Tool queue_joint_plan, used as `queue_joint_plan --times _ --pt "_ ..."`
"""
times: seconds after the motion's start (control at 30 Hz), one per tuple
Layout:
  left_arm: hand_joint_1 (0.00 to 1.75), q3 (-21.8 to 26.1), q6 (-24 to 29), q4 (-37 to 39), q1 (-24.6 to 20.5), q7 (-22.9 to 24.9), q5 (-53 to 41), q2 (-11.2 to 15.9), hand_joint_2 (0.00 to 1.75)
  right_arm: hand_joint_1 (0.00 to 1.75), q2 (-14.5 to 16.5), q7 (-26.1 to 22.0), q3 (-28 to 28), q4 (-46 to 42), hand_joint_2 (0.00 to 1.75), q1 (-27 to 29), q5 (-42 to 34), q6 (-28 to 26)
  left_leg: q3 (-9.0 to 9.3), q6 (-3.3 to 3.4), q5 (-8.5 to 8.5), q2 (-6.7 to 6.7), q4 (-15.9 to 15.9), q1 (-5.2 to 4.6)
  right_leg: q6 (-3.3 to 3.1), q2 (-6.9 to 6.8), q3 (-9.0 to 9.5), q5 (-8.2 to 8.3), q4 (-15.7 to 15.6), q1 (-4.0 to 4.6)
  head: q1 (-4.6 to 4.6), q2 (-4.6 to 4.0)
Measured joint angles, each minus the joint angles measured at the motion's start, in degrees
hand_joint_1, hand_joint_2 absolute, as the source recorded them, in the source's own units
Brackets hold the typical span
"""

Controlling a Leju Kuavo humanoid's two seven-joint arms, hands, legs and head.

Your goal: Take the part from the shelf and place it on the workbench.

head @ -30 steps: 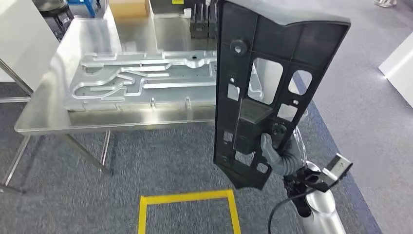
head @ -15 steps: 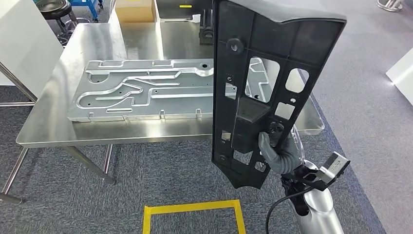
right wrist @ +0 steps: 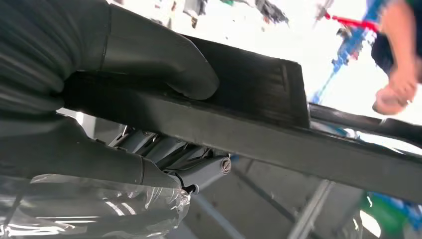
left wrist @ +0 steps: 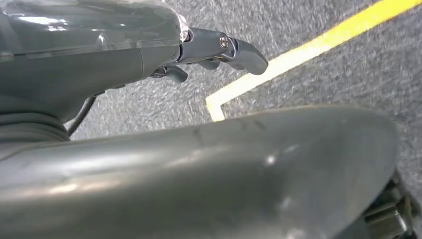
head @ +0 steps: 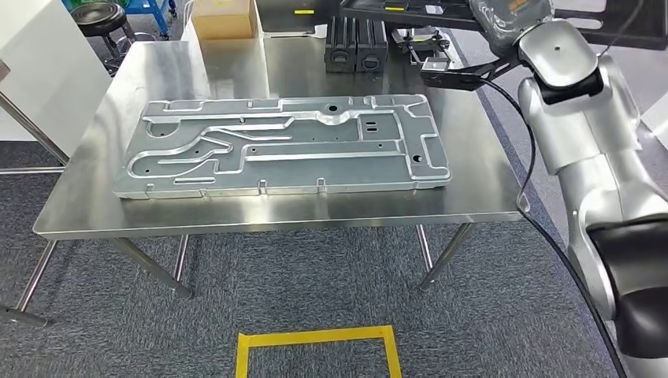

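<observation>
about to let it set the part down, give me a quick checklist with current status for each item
1. Right hand grips the black part: ok, the thumb lies over its top face and the fingers sit under it.
2. Part raised above the workbench: ok, in the head view it is held high past the far edge.
3. Bare room on the bench: ok, the metal fixture plate leaves some behind it and to its right.
4. Far edge: not ok, black blocks and a cardboard box stand there.
5. Left hand holds nothing: ok, it hangs over the carpet by the yellow tape.
6. People nearby: not ok, a person's hand shows in the right wrist view.
</observation>
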Motion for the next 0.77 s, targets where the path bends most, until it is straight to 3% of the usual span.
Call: queue_joint_plan --times 0.07,0.13,0.17,0.2,0.23,0.27,0.3,0.37,0.5,0.57,0.63,0.67,0.7,0.77 --pt "0.00 -0.1 0.0 0.0 0.0 -0.5 -0.1 0.0 0.00 1.75 1.0 1.3 3.3 6.8 1.75 -3.7 -2.6 0.5 -2.38 -0.52 -2.84 0.28 5.2 0.20 -0.55 -0.23 0.40 0.07 -0.4 0.00 -0.01 0.00" --pt "0.00 -0.3 -0.1 0.0 -0.1 -0.6 -0.2 0.0 0.00 1.75 1.5 2.0 5.8 11.8 1.75 -5.5 -3.9 0.6 -6.27 -0.81 -5.85 0.53 12.8 0.33 -0.91 -0.28 0.54 -0.15 -0.4 0.22 -0.02 0.00" --pt "0.00 -0.3 -0.2 0.0 -0.1 -0.6 -0.2 0.0 0.44 1.31 1.7 2.1 6.7 13.8 1.31 -5.9 -4.2 0.6 -7.60 -0.84 -6.10 0.59 15.0 0.35 -0.99 -0.25 0.66 -0.30 -0.3 0.33 -0.01 0.00" --pt "0.00 -0.4 -0.3 0.0 -0.1 -0.7 -0.2 0.0 0.87 0.87 1.9 2.1 7.6 15.7 0.87 -6.2 -4.4 0.6 -7.83 -0.78 -5.11 0.61 14.9 0.35 -1.01 -0.18 0.81 -0.49 -0.3 0.43 -0.01 0.00" --pt "0.00 -0.4 -0.4 0.0 -0.1 -0.7 -0.3 0.0 1.31 0.44 2.0 2.1 8.1 17.2 0.44 -6.5 -4.5 0.6 -7.10 -0.61 -3.27 0.62 12.7 0.33 -0.99 -0.10 1.01 -0.71 -0.2 0.52 -0.01 0.00" --pt "0.00 -0.4 -0.5 0.0 -0.1 -0.7 -0.4 0.0 1.75 0.00 2.0 2.1 8.6 18.5 0.00 -6.8 -4.8 0.6 -5.38 -0.27 -0.82 0.61 8.6 0.27 -0.93 -0.02 1.29 -1.02 -0.1 0.60 -0.01 0.00" --pt "0.00 -0.5 -0.5 0.0 -0.1 -0.7 -0.5 0.0 1.75 0.00 2.0 2.0 8.8 19.8 0.00 -7.1 -5.3 0.7 -3.49 0.10 0.93 0.61 4.7 0.15 -0.82 0.02 1.51 -1.32 -0.1 0.75 -0.01 0.00" --pt "0.00 -0.8 -0.4 0.0 -0.1 -0.5 -1.0 0.0 1.75 0.00 1.8 1.9 9.0 21.9 0.00 -7.6 -6.5 0.6 -0.91 0.72 2.30 0.62 -0.5 -0.10 -0.45 0.04 1.74 -1.72 0.0 0.91 0.00 0.00" --pt "0.00 -1.3 0.1 0.0 0.2 0.1 -1.2 0.0 1.75 0.00 0.8 1.1 9.1 24.6 0.00 -7.0 -9.1 0.3 0.14 1.53 2.15 0.77 -2.2 -0.01 0.68 0.20 1.51 -2.40 0.4 0.69 0.00 0.00" --pt "0.00 -1.4 0.1 0.0 0.4 0.4 -1.3 0.0 1.75 0.00 -0.2 0.5 9.0 25.3 0.00 -7.0 -10.8 0.3 0.74 1.95 2.26 0.95 -3.0 0.22 1.36 0.46 -0.62 -4.80 4.8 0.43 0.01 0.00" --pt "0.00 -1.6 0.0 0.0 0.4 0.5 -1.5 0.0 1.75 0.00 -1.5 -0.2 8.7 25.9 0.00 -7.0 -12.0 0.3 0.93 2.18 2.11 0.89 -3.1 0.27 2.05 0.57 -4.67 -7.54 12.3 0.04 0.01 0.00" --pt "0.00 -1.7 0.0 0.0 0.5 0.5 -1.6 0.0 1.75 0.00 -2.0 -0.5 8.5 26.2 0.00 -7.0 -12.4 0.3 1.01 2.19 1.98 0.80 -3.0 0.32 2.34 0.57 -6.26 -7.88 14.7 -0.24 0.01 0.00" --pt "0.00 -1.8 0.0 0.0 0.7 0.6 -1.7 0.0 1.75 0.00 -2.4 -0.7 8.5 26.4 0.00 -6.9 -12.6 0.3 1.10 2.08 1.82 0.73 -2.9 0.41 2.61 0.56 -6.97 -7.14 15.2 -0.53 0.01 0.00" --pt "0.00 -1.9 0.0 0.0 0.9 0.6 -1.8 0.0 1.75 0.00 -2.9 -0.9 8.4 26.7 0.00 -6.9 -12.8 0.3 1.25 1.77 1.49 0.69 -2.6 0.59 2.96 0.52 -6.18 -4.32 12.2 -0.93 0.01 0.00"
